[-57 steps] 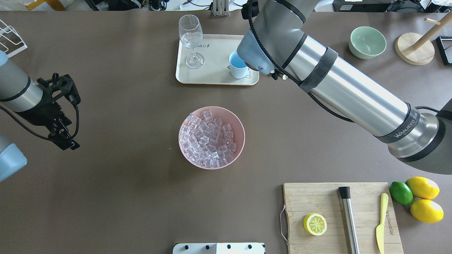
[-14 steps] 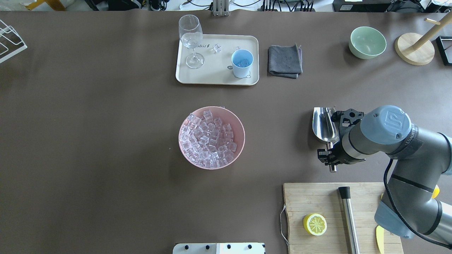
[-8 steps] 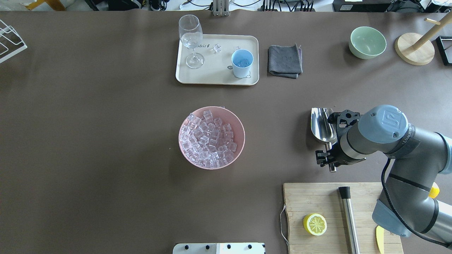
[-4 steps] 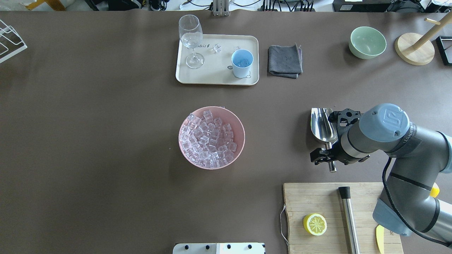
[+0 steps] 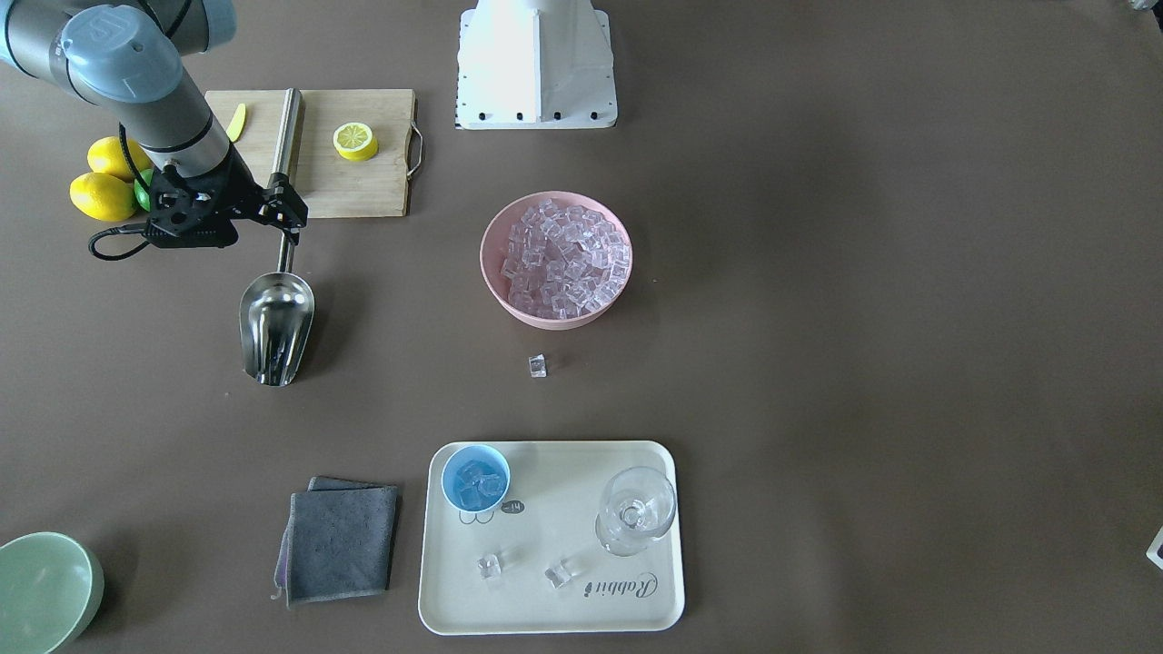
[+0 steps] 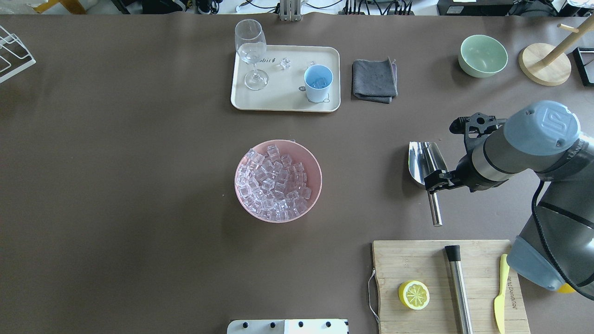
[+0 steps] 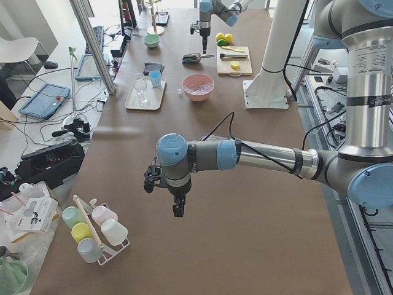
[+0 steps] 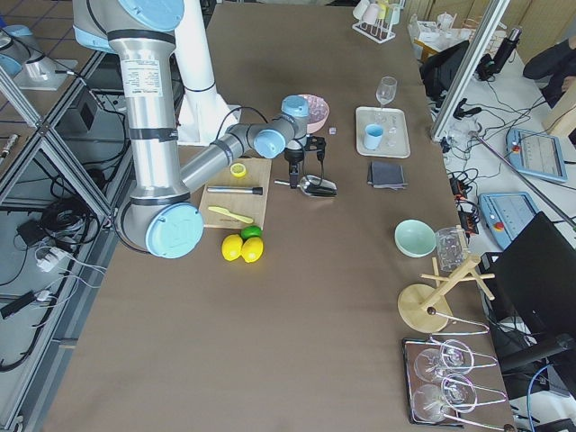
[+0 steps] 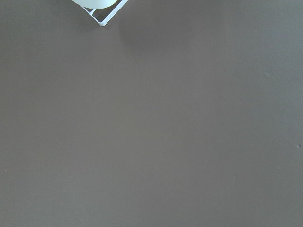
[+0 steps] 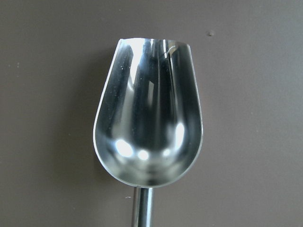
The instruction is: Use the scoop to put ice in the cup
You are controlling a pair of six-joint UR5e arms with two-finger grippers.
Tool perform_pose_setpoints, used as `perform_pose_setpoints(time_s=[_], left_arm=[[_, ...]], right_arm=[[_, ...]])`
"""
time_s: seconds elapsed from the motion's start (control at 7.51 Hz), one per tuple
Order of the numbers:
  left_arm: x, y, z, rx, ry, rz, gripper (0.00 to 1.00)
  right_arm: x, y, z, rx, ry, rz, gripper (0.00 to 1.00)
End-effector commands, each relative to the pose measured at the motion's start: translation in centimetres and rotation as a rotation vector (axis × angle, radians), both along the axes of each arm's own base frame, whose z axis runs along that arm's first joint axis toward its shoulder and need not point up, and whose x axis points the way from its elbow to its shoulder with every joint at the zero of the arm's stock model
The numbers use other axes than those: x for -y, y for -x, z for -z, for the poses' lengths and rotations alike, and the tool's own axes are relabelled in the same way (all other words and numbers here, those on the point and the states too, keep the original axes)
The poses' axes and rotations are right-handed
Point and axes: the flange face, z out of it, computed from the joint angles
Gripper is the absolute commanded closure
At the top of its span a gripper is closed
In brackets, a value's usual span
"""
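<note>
Finds scoop [image 6: 426, 162] lying empty right of bowl [image 6: 318, 178], with right gripper [image 6: 436, 180] spread open just above handle, gripping nothing. Cannot tell left gripper's [image 7: 177, 210] fingers. Sees some ice [image 5: 474, 481] in cup [image 6: 317, 95] beyond bowl. Could knock round scoop rolling; could scatter ice past narrow cup.

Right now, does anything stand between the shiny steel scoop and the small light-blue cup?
Nothing visible does. The shiny steel scoop lies on the brown table, and only tabletop shows between it and the small light-blue cup on the cream tray. The folded grey cloth lies beside that line, not across it.
</note>
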Motion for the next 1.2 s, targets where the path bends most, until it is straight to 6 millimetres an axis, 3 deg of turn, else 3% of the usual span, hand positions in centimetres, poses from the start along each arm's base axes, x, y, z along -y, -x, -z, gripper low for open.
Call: perform_pose_setpoints(time_s=[0.0, 0.27, 0.53, 1.06], left_arm=[[-0.7, 2.0, -0.9, -0.002, 0.021, 0.044, 0.02], [-0.5, 1.8, -0.5, -0.001, 0.01, 0.041, 0.02], [-0.5, 1.6, -0.5, -0.001, 0.01, 0.037, 0.02], [-0.4, 0.8, 0.0, -0.001, 0.001, 0.015, 0.02]], right_arm=[[3.5, -6.1, -0.7, -0.073, -0.065, 0.02, 0.0], [4.5, -10.4, -3.5, -0.105, -0.026, -0.041, 0.0], [4.8, -17.0, -7.0, -0.082, -0.044, 0.04, 0.0], [5.7, -33.4, -16.9, -0.041, -0.039, 0.013, 0.0]])
